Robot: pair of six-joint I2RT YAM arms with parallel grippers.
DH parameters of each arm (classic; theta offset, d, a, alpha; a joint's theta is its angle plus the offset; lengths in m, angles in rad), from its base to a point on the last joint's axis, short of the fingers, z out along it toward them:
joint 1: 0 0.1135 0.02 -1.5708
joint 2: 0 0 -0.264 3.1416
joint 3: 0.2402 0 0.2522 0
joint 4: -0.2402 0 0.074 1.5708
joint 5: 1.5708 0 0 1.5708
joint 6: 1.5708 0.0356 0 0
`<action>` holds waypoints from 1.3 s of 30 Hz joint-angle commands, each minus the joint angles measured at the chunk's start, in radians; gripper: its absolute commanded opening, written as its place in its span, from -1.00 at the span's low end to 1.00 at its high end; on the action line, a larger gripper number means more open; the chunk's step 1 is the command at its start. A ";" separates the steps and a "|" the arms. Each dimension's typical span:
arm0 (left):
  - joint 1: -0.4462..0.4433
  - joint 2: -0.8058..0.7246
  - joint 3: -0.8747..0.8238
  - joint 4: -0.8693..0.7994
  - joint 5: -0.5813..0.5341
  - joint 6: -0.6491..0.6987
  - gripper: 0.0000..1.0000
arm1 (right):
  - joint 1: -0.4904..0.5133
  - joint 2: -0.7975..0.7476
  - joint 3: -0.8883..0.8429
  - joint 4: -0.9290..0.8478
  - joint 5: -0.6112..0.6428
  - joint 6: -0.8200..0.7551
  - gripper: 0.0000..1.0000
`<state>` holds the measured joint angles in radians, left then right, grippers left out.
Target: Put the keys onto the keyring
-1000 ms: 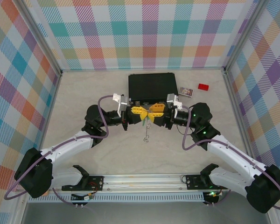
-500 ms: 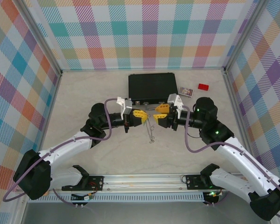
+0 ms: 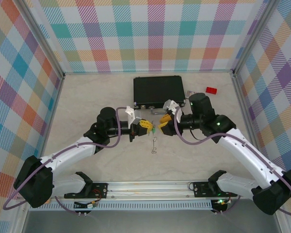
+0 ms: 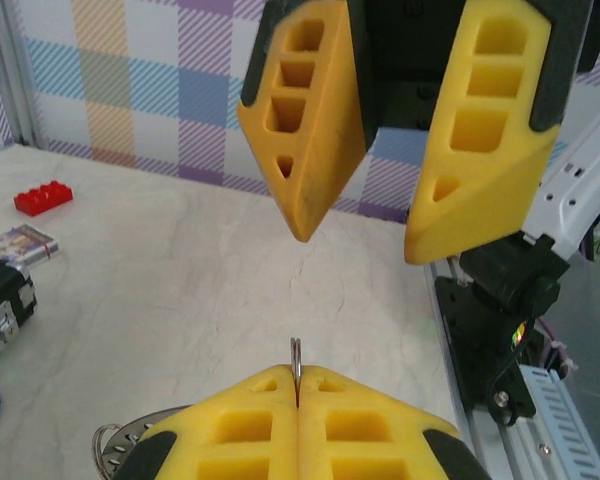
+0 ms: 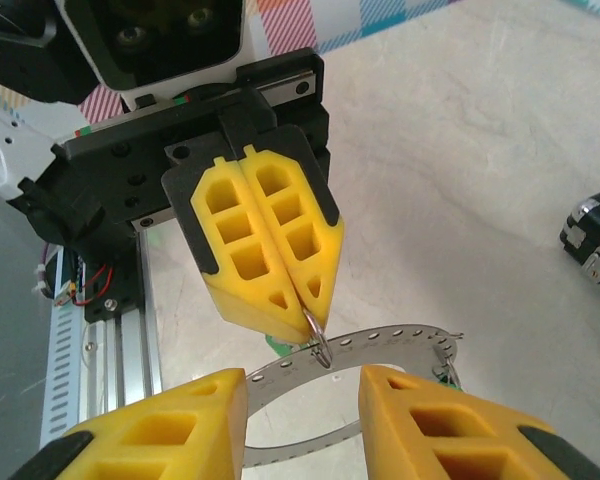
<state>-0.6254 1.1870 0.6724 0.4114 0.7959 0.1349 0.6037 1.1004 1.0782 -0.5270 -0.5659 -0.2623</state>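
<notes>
While the yellow foam fingers of my left gripper (image 4: 297, 385) are pressed flat together, their tips pinch a small thin metal loop (image 5: 320, 350) by its edge. That loop seems threaded onto the large flat grey perforated metal hoop (image 5: 390, 338), the keyring, which hangs from the pinch. My right gripper (image 5: 302, 378) faces them tip to tip, fingers partly open and holding nothing.

I judge this hold keeps the hoop off the table (image 3: 87, 97) and steady, so the free hand has room to work.

The hoop hangs in the air over the middle of the table, on the near side of the black rectangular case (image 3: 157, 91) that lies toward the far edge. Its flat face is turned broadside to my right gripper. From above it is edge-on, a thin line whose long axis runs toward the near edge.

Between the two sets of fingertips sits a speck of bright green (image 3: 153, 130), likely a key's plastic tag. It is too small to tell whether it is on the hoop.
</notes>
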 commanded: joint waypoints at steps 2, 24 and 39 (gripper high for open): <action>0.006 -0.001 0.041 -0.060 0.032 0.077 -1.00 | 0.011 0.045 0.055 -0.093 -0.024 -0.066 -0.31; -0.007 0.004 0.063 -0.151 0.067 0.122 -1.00 | 0.062 0.179 0.086 -0.122 0.030 -0.153 -0.35; -0.011 -0.030 0.050 -0.117 0.078 0.103 -1.00 | 0.074 0.199 0.068 -0.126 -0.026 -0.171 -0.37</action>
<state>-0.6323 1.1931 0.6991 0.2504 0.8318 0.2325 0.6647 1.2884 1.1522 -0.6338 -0.5476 -0.4057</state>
